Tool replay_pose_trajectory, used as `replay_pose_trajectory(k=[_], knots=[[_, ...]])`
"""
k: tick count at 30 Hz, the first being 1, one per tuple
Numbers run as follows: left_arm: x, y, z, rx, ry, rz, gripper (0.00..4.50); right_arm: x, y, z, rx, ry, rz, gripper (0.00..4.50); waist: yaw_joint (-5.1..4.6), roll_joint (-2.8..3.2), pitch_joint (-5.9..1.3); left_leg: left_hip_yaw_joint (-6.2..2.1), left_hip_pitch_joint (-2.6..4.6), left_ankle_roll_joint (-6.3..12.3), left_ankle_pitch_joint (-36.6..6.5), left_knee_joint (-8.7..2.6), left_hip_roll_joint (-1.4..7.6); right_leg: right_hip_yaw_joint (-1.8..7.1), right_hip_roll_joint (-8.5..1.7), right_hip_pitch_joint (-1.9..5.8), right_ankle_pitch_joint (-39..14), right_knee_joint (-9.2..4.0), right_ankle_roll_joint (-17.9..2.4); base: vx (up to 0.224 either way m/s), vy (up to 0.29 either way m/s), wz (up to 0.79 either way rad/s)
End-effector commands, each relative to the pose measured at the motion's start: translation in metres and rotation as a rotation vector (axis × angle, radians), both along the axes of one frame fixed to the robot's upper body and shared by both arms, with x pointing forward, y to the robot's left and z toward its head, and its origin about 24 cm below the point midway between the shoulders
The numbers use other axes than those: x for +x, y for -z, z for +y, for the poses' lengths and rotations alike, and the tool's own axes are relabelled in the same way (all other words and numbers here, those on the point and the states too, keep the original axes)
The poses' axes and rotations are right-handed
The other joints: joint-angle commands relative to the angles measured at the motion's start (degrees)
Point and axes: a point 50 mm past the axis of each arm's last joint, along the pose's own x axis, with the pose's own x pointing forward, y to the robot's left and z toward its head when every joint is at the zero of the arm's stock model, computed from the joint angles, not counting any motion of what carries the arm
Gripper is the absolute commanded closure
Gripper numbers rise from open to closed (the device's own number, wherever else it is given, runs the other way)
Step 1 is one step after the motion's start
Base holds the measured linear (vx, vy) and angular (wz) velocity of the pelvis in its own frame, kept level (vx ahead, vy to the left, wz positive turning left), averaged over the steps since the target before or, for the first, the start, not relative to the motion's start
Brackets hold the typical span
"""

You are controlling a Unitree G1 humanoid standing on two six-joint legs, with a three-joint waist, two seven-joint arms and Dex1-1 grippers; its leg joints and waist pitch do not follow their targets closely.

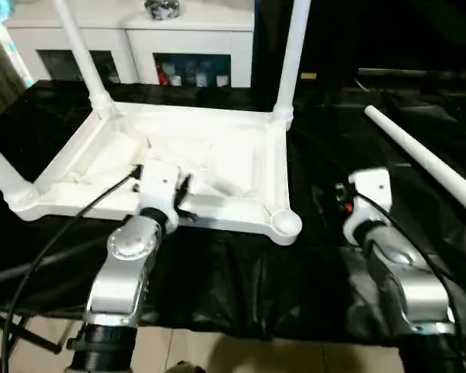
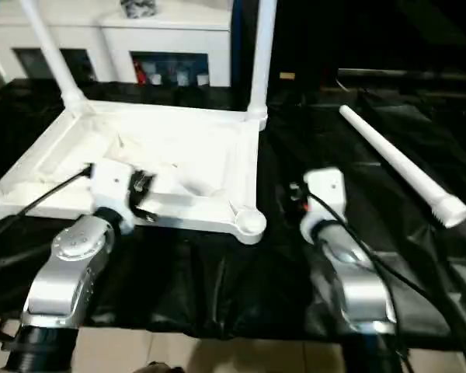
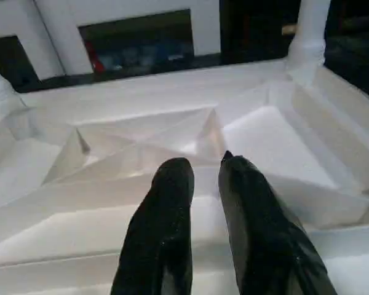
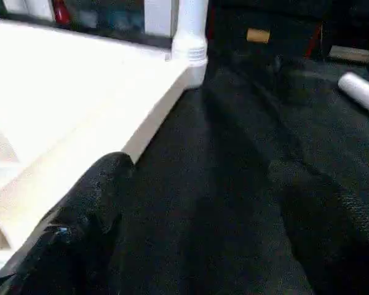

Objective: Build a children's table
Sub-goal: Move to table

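Observation:
The children's table top [image 1: 241, 159] lies upside down on black cloth, ribbed underside up. Three legs stand in its corner sockets: far left [image 1: 81, 50], far right [image 1: 293, 54] and near left [image 1: 0, 175]. The near right socket [image 1: 286, 223] is bare. One loose leg [image 1: 423, 163] lies on the cloth to the right. My left gripper [image 3: 203, 163] hovers over the top's near rim, its fingers a narrow gap apart with nothing between them. Beside the top's right rim, low over the cloth, my right gripper [image 4: 203, 246] stands wide open and holds nothing.
A white cabinet [image 1: 132, 39] with glass doors stands behind the table top. The black cloth [image 1: 241, 287] ends near me, with pale floor [image 1: 217, 350] below its edge. A black cable [image 1: 62, 233] runs from my left wrist across the near left.

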Motion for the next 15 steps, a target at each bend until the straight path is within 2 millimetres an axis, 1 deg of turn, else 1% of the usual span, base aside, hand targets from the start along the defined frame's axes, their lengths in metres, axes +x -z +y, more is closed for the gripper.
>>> replay_pose_trajectory(k=[1, 2, 3, 4, 5, 6, 7, 8, 9, 10, 11, 12, 13, 14, 15], knots=[[0.0012, -0.0042, -0.0092, -0.003, 0.010, -0.025, 3.49, 0.0003, 0.0019, -0.0074, -0.025, 0.046, -0.005, 0.58, -0.95, 0.01, -4.59, -5.65, 4.03, 12.67, -11.18, -6.48, 9.10, 1.69, -3.37, -1.29, 5.69, -1.90, -10.09, -0.028, -0.223, 0.07], [0.0014, -0.0040, -0.0097, 0.003, 0.004, -0.030, 3.49, 0.0004, 0.0022, -0.0080, -0.025, 0.052, -0.009, 0.58, -0.04, -3.71, -4.56, 1.26, -0.97, 13.35, -16.29, 7.05, -4.70, 3.01, -4.33, 2.63, 9.30, -9.73, -26.26, -0.019, -0.239, 0.07], [0.0018, -0.0034, -0.0097, 0.008, -0.002, -0.031, 3.49, -0.0002, 0.0028, -0.0094, -0.030, 0.054, -0.011, 0.58, 1.24, -3.42, -4.94, 0.82, -2.06, 12.06, -16.74, 9.97, -4.40, 4.17, -6.73, 4.37, 6.45, -10.10, -28.09, -0.019, -0.239, 0.07], [0.0020, -0.0030, -0.0095, 0.010, -0.007, -0.030, 3.49, -0.0005, 0.0031, -0.0098, -0.035, 0.054, -0.013, 0.58, 0.53, -3.44, -4.50, 0.05, -3.40, 10.52, -14.57, 11.08, -4.02, 4.40, -7.11, 5.09, 5.48, -10.01, -27.69, -0.023, -0.206, 0.05], [0.0024, -0.0025, -0.0084, 0.022, -0.015, -0.035, 3.49, -0.0020, 0.0045, -0.0110, -0.045, 0.053, -0.010, 0.58, 0.89, -3.10, -3.83, -0.87, -3.98, 7.94, -13.80, 11.66, -3.97, 3.68, -6.63, 4.55, 2.13, -10.20, -23.29, -0.050, -0.178, 0.01], [0.0024, -0.0025, -0.0084, 0.023, -0.014, -0.037, 3.49, -0.0022, 0.0047, -0.0111, -0.045, 0.053, -0.010, 0.58, 0.34, -2.24, -4.17, -1.67, -3.97, 8.05, -13.80, 9.90, -3.60, 2.56, -6.16, 5.46, -3.25, -10.61, -16.81, -0.050, -0.178, 0.01], [0.0018, -0.0030, -0.0080, 0.015, -0.023, -0.042, 3.49, -0.0037, 0.0056, -0.0115, -0.052, 0.054, -0.007, 0.58, 0.19, -1.29, -4.56, -1.90, -3.21, 9.10, -12.71, 7.94, -3.23, 1.75, -4.62, 5.33, -5.46, -11.26, -12.70, -0.067, -0.150, 0.12], [0.0012, -0.0030, -0.0076, 0.006, -0.032, -0.039, 3.49, -0.0044, 0.0058, -0.0115, -0.056, 0.054, -0.007, 0.58, -0.11, 1.99, -5.38, -4.59, 0.42, 12.72, -5.48, 2.43, 1.74, -1.45, -1.49, 4.55, -5.95, -11.84, -1.02, -0.070, -0.159, 0.10], [0.0006, -0.0040, -0.0076, -0.015, -0.035, -0.045, 3.49, -0.0051, 0.0060, -0.0116, -0.057, 0.055, -0.007, 0.58, -1.95, 3.18, -6.59, -13.90, 5.75, 23.74, 10.94, -1.37, 16.40, -2.68, -1.72, -1.75, -10.22, 0.57, 7.08, -0.070, -0.159, 0.10], [0.0001, -0.0037, -0.0082, -0.037, -0.028, -0.038, 3.49, -0.0058, 0.0060, -0.0118, -0.059, 0.055, -0.007, 0.58, -2.41, 1.53, -5.75, -12.80, 5.70, 28.46, 22.33, 0.30, 13.89, 0.80, -3.31, -5.94, -10.58, 5.92, 6.21, -0.065, -0.138, -0.06], [-0.0007, -0.0033, -0.0090, -0.040, -0.018, -0.033, 3.49, -0.0063, 0.0062, -0.0123, -0.060, 0.058, -0.005, 0.58, -1.90, 1.37, -5.46, -11.27, 4.99, 30.08, 26.02, 0.58, 11.74, 2.65, -3.69, -6.04, -6.70, 5.56, 4.64, -0.086, -0.108, -0.03], [-0.0013, -0.0029, -0.0095, -0.039, -0.011, -0.028, 3.49, -0.0067, 0.0064, -0.0126, -0.061, 0.059, -0.004, 0.58, -0.72, 0.34, -4.64, -6.54, 0.92, 27.04, 20.81, 2.46, 5.15, 5.17, -4.32, -2.71, 1.79, -0.13, 3.11, -0.086, -0.108, -0.03], [-0.0029, -0.0031, -0.0102, -0.041, -0.002, -0.035, 3.49, -0.0074, 0.0068, -0.0124, -0.059, 0.061, -0.002, 0.58, 0.23, -1.63, -5.51, -4.05, -0.79, 18.88, 9.22, 5.56, -1.62, 6.30, -5.19, 0.47, 5.10, -3.84, 3.37, -0.098, -0.142, -0.10], [-0.0048, -0.0034, -0.0110, -0.043, 0.009, -0.046, 3.49, -0.0082, 0.0071, -0.0118, -0.059, 0.060, -0.001, 0.58, 1.98, -2.01, -4.49, -3.54, -2.51, 10.40, 1.06, 3.91, -1.40, 6.33, -8.45, 1.72, -2.08, -6.38, 6.59, -0.102, -0.174, -0.10], [-0.0062, -0.0034, -0.0117, -0.042, 0.019, -0.052, 3.49, -0.0089, 0.0072, -0.0110, -0.062, 0.056, -0.001, 0.58, 1.98, -2.01, -4.49, -3.54, -2.51, 10.40, 1.06, 3.91, -1.40, 6.33, -8.45, 1.72, -2.08, -6.38, 6.59, -0.102, -0.174, -0.10]])
